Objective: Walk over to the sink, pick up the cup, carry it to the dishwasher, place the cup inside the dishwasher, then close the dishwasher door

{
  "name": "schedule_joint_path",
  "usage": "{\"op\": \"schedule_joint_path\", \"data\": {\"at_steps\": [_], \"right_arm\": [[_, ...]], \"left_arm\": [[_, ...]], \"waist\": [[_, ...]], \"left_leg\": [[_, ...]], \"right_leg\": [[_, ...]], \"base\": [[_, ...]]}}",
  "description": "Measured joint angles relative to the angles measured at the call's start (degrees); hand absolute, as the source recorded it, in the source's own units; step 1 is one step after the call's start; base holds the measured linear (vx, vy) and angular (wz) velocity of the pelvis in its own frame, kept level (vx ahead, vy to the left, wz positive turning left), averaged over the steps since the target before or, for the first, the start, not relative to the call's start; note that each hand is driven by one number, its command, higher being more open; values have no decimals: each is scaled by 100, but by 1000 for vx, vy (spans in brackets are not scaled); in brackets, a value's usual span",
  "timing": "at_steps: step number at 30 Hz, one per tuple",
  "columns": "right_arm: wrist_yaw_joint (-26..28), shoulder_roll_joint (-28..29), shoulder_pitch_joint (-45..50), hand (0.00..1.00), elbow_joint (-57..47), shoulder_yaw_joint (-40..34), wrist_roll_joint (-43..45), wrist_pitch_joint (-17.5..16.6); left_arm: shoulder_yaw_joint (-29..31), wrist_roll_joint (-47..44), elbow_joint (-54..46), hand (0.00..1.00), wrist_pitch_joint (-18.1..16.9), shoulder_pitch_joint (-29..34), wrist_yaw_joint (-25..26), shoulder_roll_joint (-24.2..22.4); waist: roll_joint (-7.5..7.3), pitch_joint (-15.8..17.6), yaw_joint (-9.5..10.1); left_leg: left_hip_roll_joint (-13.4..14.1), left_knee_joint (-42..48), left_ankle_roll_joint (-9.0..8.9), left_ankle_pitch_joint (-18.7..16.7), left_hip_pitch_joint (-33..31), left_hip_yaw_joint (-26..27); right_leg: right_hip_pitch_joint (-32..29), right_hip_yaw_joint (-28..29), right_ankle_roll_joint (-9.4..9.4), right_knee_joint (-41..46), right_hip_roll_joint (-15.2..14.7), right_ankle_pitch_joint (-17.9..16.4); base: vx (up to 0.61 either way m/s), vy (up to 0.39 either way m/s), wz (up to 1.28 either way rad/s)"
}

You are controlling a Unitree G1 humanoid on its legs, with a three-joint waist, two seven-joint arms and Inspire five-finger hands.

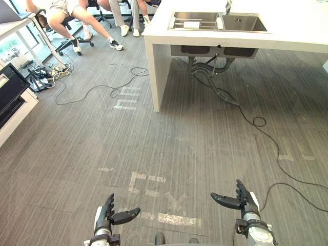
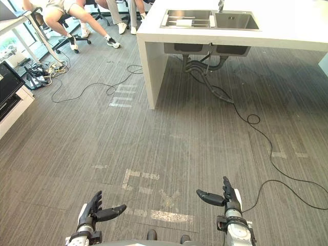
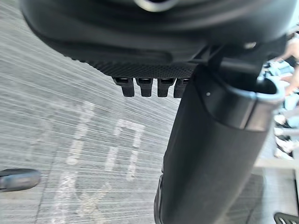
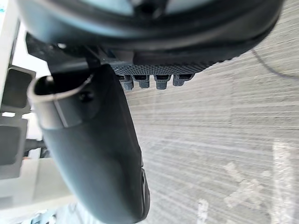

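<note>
The steel double sink (image 1: 219,22) is set in a white counter (image 1: 292,25) far ahead, at the back right. A small white object (image 1: 191,24) lies on the rack in its left basin; I cannot tell if it is the cup. A black-fronted appliance (image 1: 10,91) stands at the left edge of the floor. My left hand (image 1: 107,212) and right hand (image 1: 242,197) hang low in front of me over the grey floor, both open and holding nothing. In the wrist views the left hand (image 3: 210,154) and the right hand (image 4: 103,149) show straight fingers above bare floor.
Several people sit on office chairs (image 1: 77,31) at the back left beside a desk (image 1: 15,23). Black cables (image 1: 97,87) trail across the floor from a tangle at the left and from under the counter (image 1: 256,120). Pale tape marks (image 1: 154,187) lie on the floor.
</note>
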Motion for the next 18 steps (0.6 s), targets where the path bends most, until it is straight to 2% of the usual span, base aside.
{"op": "schedule_joint_path", "data": {"at_steps": [8,18], "right_arm": [[39,9,-31,100,530,-227,201,87],[30,52,-74,100,983,-437,456,123]], "left_arm": [[227,-2,509,100,20,-22,-13,-92],[420,-32,643,100,22,-76,-5,-148]], "waist": [[-23,-7,0],[-46,-2,-4]], "left_leg": [[0,-99,-10,28,81,33],[0,-100,-12,27,97,50]], "right_leg": [[6,33,1,-9,-1,-1],[37,45,2,-21,0,0]], "base": [[-12,-3,-1],[-3,-1,0]]}}
